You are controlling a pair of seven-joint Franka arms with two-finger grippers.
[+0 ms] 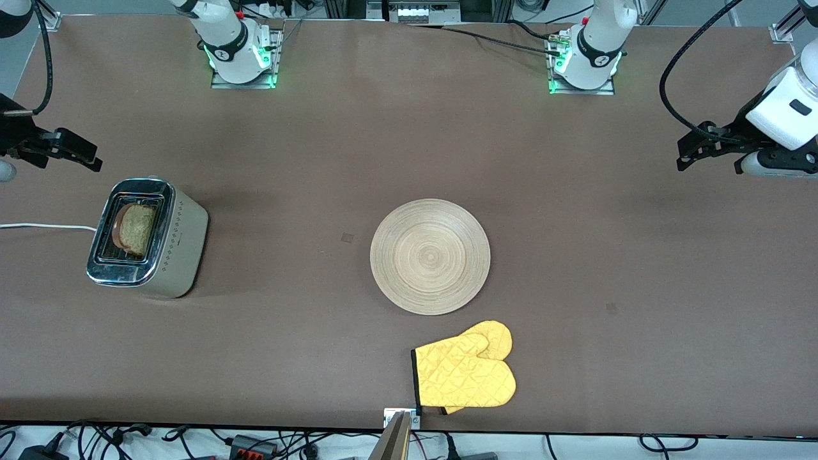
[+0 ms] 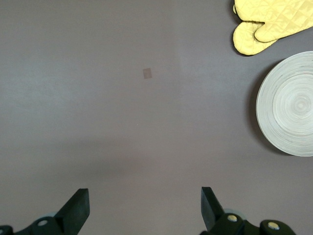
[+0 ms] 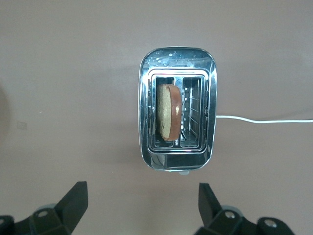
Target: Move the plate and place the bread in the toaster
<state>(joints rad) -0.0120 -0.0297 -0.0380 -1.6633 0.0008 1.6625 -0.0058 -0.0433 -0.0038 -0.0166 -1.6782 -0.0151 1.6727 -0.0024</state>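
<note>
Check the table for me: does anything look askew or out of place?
One thing: the bread sits tilted in the toaster, leaning toward the divider from down in one of the slots. The plate lies flat and bare, with a yellow oven mitt beside it. Both grippers hang open, holding nothing.

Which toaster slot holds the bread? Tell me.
The bread stands in the toaster slot away from the white power cord; the slot on the cord's side shows only bare wire guides.
</note>
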